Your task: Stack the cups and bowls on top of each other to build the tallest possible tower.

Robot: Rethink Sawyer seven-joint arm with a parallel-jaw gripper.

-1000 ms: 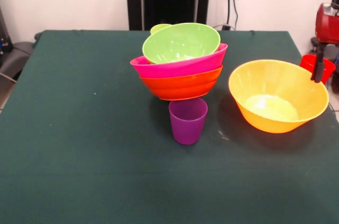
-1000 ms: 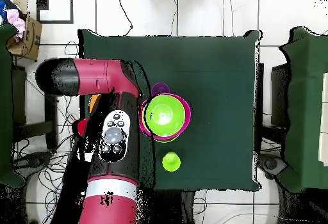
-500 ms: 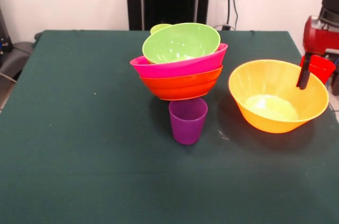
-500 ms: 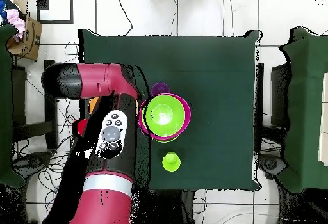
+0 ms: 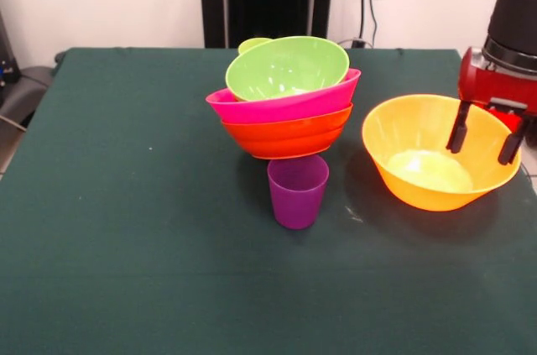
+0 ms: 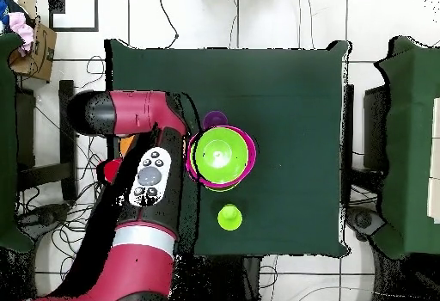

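Black fingers (image 5: pixel 458 127) of the hand (image 5: pixel 486 133) hang spread apart and empty over the far side of the large orange bowl (image 5: pixel 438 152), one finger inside the rim line and the other also inside it, near its right edge. That position reads as a line-up for pinching the bowl's wall, though no contact is visible yet. Taking the orange bowl as the landmark, the tower (image 5: pixel 287 99) stands to its left in the front view, clear of it: a red-orange bowl at the bottom, a pink bowl nested in it, and a lime green bowl (image 5: pixel 288 67) tilted on top. Nesting keeps the pile steady but adds little height. A purple cup (image 5: pixel 297 191) stands upright just in front of the tower. A lime green cup (image 6: pixel 229 218) sits behind the tower. All rest on the green desk (image 5: pixel 126 229).
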